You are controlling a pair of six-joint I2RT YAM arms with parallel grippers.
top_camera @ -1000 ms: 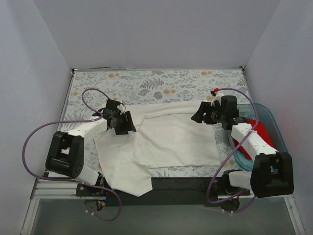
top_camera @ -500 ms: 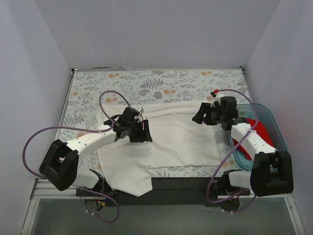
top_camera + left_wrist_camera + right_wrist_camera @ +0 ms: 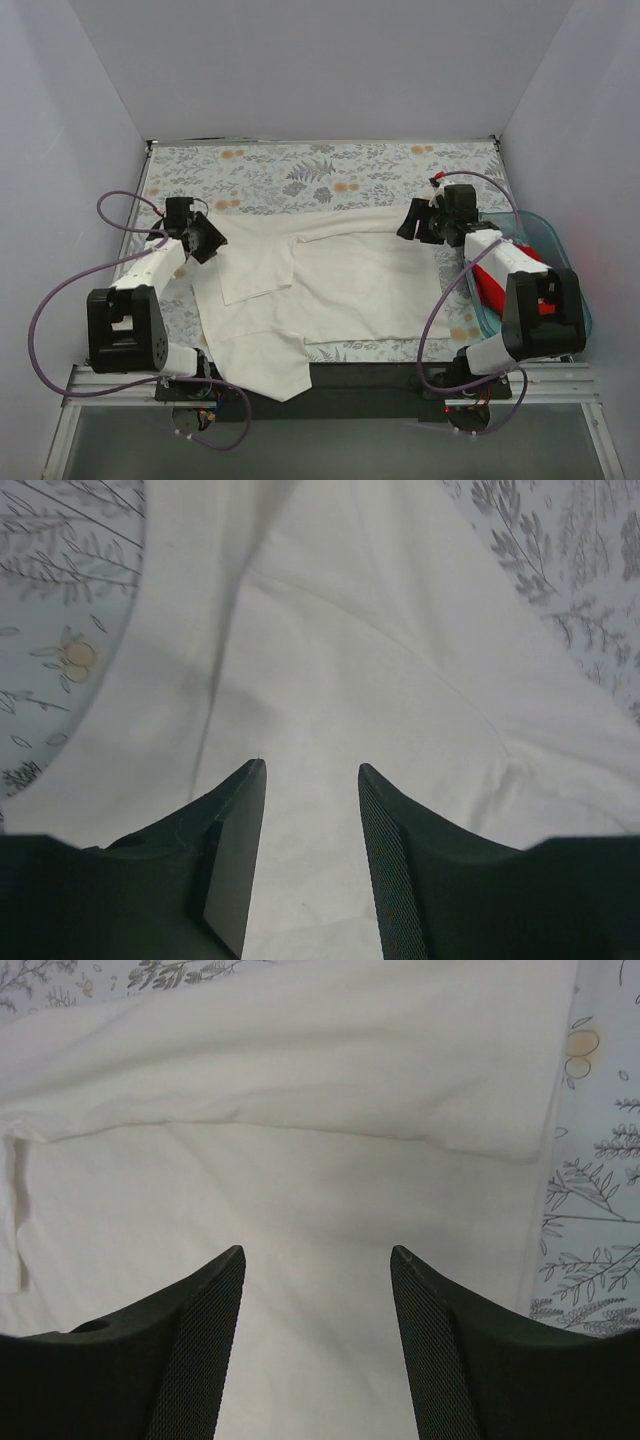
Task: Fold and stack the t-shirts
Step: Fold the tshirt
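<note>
My left hand (image 3: 209, 241) hovers at the left edge of the white t-shirt (image 3: 350, 285), its fingers apart with nothing between them. Through its wrist camera I see only pale cloth below and ahead of the fingertips, creased by a few soft folds, with the flowered surface (image 3: 300, 170) showing off to either side.

My right hand (image 3: 406, 222) sits at the opposite end of the same shirt, at its far right corner. Its fingers are also spread and grip nothing; cloth fills the view under them, and a strip of flowered surface runs along the right.

The white shirt lies spread between the two hands. One flap is folded inward just ahead of the left hand, and a corner droops over the near edge of the surface.

Behind the right hand, the red t-shirt (image 3: 490, 296) lies in the blue tub (image 3: 560, 255). The right arm crosses over it and hides part of it. Purple cables (image 3: 60, 290) loop out beside each arm, off the cloth.
</note>
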